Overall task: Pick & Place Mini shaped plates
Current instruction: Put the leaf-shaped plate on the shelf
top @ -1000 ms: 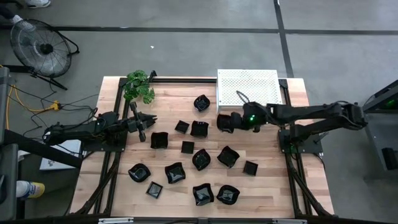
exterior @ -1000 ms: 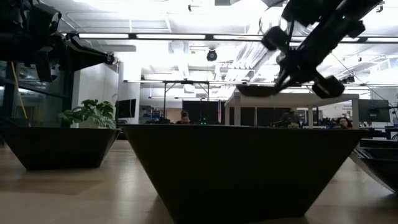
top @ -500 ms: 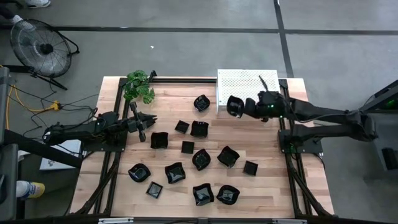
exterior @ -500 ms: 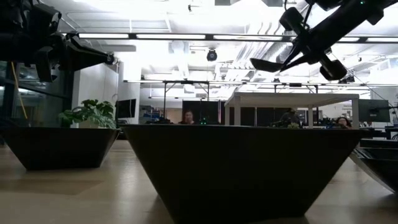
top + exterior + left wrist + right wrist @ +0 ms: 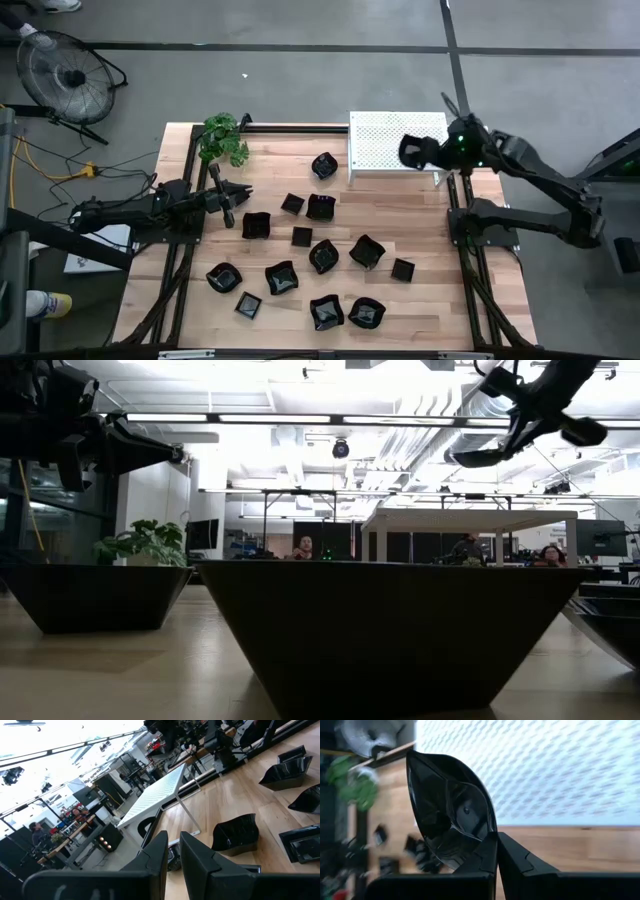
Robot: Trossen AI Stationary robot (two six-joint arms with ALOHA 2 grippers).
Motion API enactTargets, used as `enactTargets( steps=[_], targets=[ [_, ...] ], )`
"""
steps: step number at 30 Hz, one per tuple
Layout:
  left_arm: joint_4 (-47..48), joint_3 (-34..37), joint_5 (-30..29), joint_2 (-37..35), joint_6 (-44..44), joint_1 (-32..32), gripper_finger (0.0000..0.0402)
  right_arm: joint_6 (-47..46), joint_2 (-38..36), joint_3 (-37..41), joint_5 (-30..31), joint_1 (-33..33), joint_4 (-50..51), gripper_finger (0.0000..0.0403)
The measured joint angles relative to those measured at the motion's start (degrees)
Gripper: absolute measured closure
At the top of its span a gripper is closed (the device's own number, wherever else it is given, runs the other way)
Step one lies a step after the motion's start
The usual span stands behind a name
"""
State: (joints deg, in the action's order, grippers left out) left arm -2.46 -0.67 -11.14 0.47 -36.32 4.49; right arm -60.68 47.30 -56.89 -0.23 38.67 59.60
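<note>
Several glossy black mini plates (image 5: 323,256) lie scattered on the wooden table, square and wavy-edged. My right gripper (image 5: 425,152) hangs over the white perforated rack (image 5: 380,140) at the far right and is shut on one black plate (image 5: 410,152), which the low view shows high in the air (image 5: 478,457). The right wrist view shows that plate (image 5: 452,815) with its hollow side toward the camera and the rack behind it. My left gripper (image 5: 228,200) waits over the table's left side, slightly open, with nearby plates (image 5: 235,832) ahead of it. My right gripper pinches the black plate by its rim (image 5: 487,845) between the two fingers (image 5: 520,857), which reach in from the table's right side. The plate sticks out beyond the fingertips, lifted clear above the rack, lying roughly level with a slight tilt.
A small green plant (image 5: 222,138) stands at the table's far left corner. A floor fan (image 5: 60,75) stands beyond the table. In the low view one large dark dish (image 5: 385,630) fills the foreground. Bare wood (image 5: 440,290) shows along the right side.
My right gripper has carried the plate from above the middle of the table toward the far right edge, rising as it went, and now holds it over the white rack. The plates on the table have stayed in place.
</note>
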Motion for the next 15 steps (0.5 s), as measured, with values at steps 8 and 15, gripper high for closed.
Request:
enactTargets(
  steps=[8, 15],
  targets=[
    [0.0, 0.0, 0.0, 0.0, 0.0, 0.0, 0.0356, 7.3, 2.5, -0.8, -2.3, 15.0, 1.9, 0.0403],
    [0.0, 0.0, 0.0, 0.0, 0.0, 0.0, 0.0356, 12.0, 5.4, 1.4, -5.8, 25.0, 1.7, 0.0403]
  ],
)
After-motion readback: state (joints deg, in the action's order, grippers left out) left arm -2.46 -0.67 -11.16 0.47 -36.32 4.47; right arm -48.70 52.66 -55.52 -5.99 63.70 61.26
